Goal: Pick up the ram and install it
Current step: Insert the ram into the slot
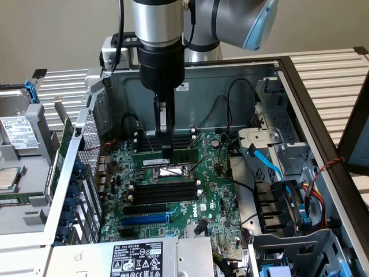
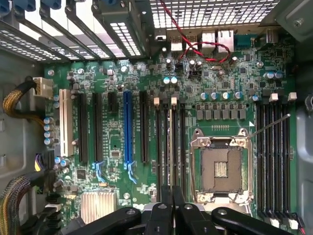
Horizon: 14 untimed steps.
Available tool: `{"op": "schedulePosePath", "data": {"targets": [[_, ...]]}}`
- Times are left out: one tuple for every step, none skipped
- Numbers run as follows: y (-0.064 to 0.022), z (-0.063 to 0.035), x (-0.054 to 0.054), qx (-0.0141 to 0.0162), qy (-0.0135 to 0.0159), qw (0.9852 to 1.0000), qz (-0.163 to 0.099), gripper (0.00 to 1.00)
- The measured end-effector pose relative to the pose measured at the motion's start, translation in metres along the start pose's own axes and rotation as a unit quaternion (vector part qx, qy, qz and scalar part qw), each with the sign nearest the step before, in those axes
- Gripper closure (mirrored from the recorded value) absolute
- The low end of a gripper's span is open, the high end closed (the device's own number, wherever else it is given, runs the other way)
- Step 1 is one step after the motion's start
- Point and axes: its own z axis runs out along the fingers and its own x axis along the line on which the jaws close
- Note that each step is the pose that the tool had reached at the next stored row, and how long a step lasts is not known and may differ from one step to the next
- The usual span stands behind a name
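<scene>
Gripper (image 1: pixel 166 151): it hangs inside the open computer case, over the motherboard (image 1: pixel 214 199), next to the CPU socket (image 1: pixel 174 171).
Fingers: they are drawn close together and pinch the upper edge of the ram (image 1: pixel 180 157).
Ram: it stands on its long edge, in line with a black slot (image 2: pixel 165 147) just beside the socket. I cannot tell if it already sits in the slot.
Blue slot (image 1: pixel 147 220): it lies apart from the ram, parallel to it.

Soft even light from above, sheen on the silver arm (image 1: pixel 158 20), motherboard (image 1: pixel 173 190) evenly lit, white glare through the vent grille (image 2: pixel 215 12), pincer (image 2: pixel 171 196) dark in shade, case corner (image 2: pixel 19 161) dim
</scene>
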Motion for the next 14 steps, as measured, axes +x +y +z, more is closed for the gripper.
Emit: {"op": "schedulePosePath", "data": {"targets": [[0.0000,0.0018,-0.0002,0.0006,-0.0001,1.0000,0.000,0.88],[0.0000,0.0036,-0.0003,0.0011,-0.0001,1.0000,0.000,0.88],[0.0000,0.0054,-0.0004,0.0017,-0.0001,1.0000,0.000,0.88],[0.0001,0.0073,-0.0006,0.0023,-0.0002,1.0000,0.000,0.88],[0.0001,0.0091,-0.0007,0.0028,-0.0002,1.0000,0.000,0.88],[0.0001,0.0103,-0.0008,0.0036,-0.0002,1.0000,0.000,0.88],[0.0001,0.0105,-0.0008,0.0038,-0.0002,1.0000,0.000,0.88],[0.0001,0.0105,-0.0008,0.0038,-0.0002,1.0000,0.000,0.88],[0.0001,0.0105,-0.0008,0.0038,-0.0002,1.0000,0.000,0.88],[0.0001,0.0106,-0.0004,0.0039,-0.0003,1.0000,0.000,0.88],[0.0001,0.0107,0.0000,0.0038,-0.0003,1.0000,0.000,0.88],[0.0000,0.0109,0.0009,0.0038,-0.0004,1.0000,0.000,0.88],[0.0000,0.0111,0.0017,0.0038,-0.0005,1.0000,0.000,0.88],[-0.0001,0.0112,0.0023,0.0038,-0.0005,1.0000,0.000,0.88]]}}
